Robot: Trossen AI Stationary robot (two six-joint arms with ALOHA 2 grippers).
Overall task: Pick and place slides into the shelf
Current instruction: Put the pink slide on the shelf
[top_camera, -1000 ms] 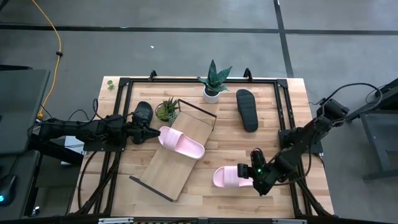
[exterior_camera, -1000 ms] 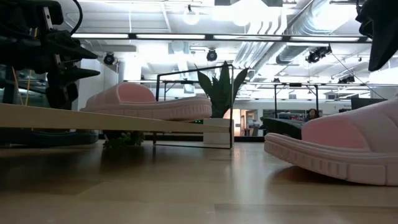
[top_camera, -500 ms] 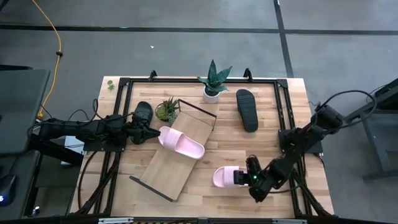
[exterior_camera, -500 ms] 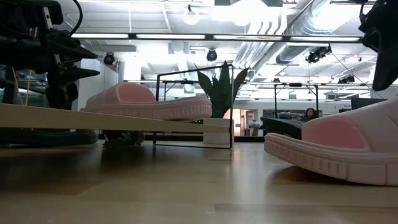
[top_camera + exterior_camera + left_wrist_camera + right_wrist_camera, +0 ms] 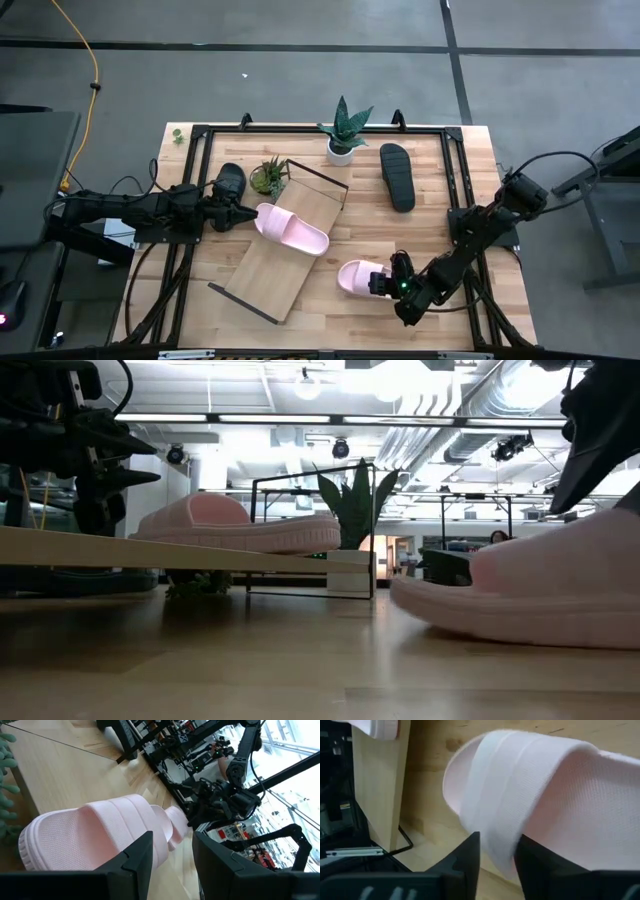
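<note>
One pale pink slide (image 5: 292, 229) lies sole-down on the light-wood shelf (image 5: 270, 270), which sits diagonally on the table. My left gripper (image 5: 243, 214) is open, level, just off that slide's left end (image 5: 75, 840). The second pink slide (image 5: 358, 276) lies on the tabletop right of the shelf, and my right gripper (image 5: 394, 284) is closing on its strap. One black slide (image 5: 397, 177) rests on the table near the far edge. The other black slide (image 5: 230, 180) lies beside my left arm. My right gripper has the side of the second pink slide's wide strap between its two fingers (image 5: 470, 852). It comes slanting down from the table's right. The slide's sole (image 5: 500, 630) stays low on the tabletop.
A tall potted plant (image 5: 343, 135) stands at the far edge, and a small succulent (image 5: 269, 177) sits by the shelf's far corner. A dark metal frame (image 5: 300, 128) runs round the tabletop. Bare wood lies between the shelf and the right arm.
My right gripper has moved toward the table's left, down onto the second pink slide's strap. In the last half second that slide slid a little leftward along the table with it. The left arm and the slide on the shelf have kept still.
</note>
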